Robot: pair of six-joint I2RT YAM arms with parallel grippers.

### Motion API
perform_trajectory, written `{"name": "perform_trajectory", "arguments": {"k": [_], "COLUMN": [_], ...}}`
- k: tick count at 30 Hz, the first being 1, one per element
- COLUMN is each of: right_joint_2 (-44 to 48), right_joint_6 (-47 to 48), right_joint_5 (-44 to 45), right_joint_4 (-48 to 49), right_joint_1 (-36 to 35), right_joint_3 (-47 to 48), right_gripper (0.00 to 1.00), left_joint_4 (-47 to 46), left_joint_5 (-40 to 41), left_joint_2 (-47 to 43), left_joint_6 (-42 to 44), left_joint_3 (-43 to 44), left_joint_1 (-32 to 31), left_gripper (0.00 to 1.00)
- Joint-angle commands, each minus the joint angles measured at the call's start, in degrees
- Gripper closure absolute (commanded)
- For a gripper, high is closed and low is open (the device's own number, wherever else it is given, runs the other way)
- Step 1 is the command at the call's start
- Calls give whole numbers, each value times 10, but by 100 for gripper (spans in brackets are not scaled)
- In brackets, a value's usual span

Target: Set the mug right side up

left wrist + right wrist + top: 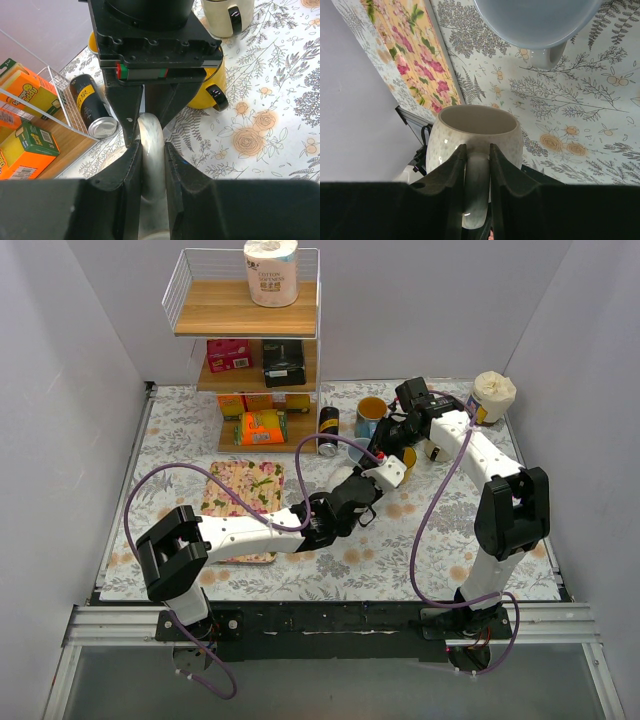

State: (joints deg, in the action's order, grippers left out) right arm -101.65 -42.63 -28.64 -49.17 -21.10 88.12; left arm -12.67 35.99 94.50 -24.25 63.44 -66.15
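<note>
Reorienting in mid-air, by my reading: both arms meet over the middle of the table (400,570) with the mug (392,471) between them. The step in hand looks like a hand-over or a shared turn, not yet the set-down.

Left gripper (152,150): fingers pressed together on a white curved band of the mug. Rim or handle, cannot tell from the left wrist view; the mug body is hidden there.

Mug position: top view shows a small white shape just ahead of the left gripper, apparently lifted off the cloth. It is right of the black can (92,107) and near the yellow mug (212,90).

Right gripper (477,150): jaws clamped on the mug's handle, one finger on each side. The mug body lies just beyond the fingertips, its mouth turned toward that wrist camera and the inside bare. Black hardware of the left arm shows beneath it.

Orientation against the table: not settled from these views; probably tilted, not upright.

Next move, judged: one grip must let go so the other can rotate freely. The handle grip looks the better carrier. Then bring the mouth upward and lower the mug base-first onto bare cloth, clear of the blue mug (535,20) and the yellow one.
</note>
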Motion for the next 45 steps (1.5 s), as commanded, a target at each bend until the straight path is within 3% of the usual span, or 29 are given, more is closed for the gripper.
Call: {"name": "perform_trajectory", "arguments": {"k": [1,3,12,15,16,18,23,30,33,45], "right_joint_2": [8,17,51,61,63,68,75,97,118,247], "right_joint_6": [2,-2,-28,-39,-41,-46,-48,-44,-37,49], "right_joint_5": [-59,-50,-35,-37,-38,-35,-33,-24,-18,74], "right_joint_4": [-8,2,49,57,59,61,66,76,86,95], "right_joint_1": [-10,-10,-9,-6,-5,-5,-3,-1,9,97], "right_joint_3": [2,-4,9,6,6,3,-8,-23,-38,-98], "right_gripper": [99,99,99,99,99,99,99,99,99,99], "left_joint_4": [-62,-57,-31,-25,-24,-26,-26,-9,22,177], "left_joint_5": [-2,-3,-38,-46,-46,-48,-50,-36,-35,-65], "left_joint_2": [-17,-23,-60,-68,-70,-72,-79,-131,-157,-248], "left_joint_6": [-1,-8,-56,-70,-73,-76,-82,-111,-133,-262], "left_joint_3": [19,16,-3,-12,-13,-20,-26,-36,-29,26], "left_joint_1": [3,3,3,3,3,3,3,3,4,56], "left_gripper": [100,100,81,70,61,52,48,11,2,2]}}
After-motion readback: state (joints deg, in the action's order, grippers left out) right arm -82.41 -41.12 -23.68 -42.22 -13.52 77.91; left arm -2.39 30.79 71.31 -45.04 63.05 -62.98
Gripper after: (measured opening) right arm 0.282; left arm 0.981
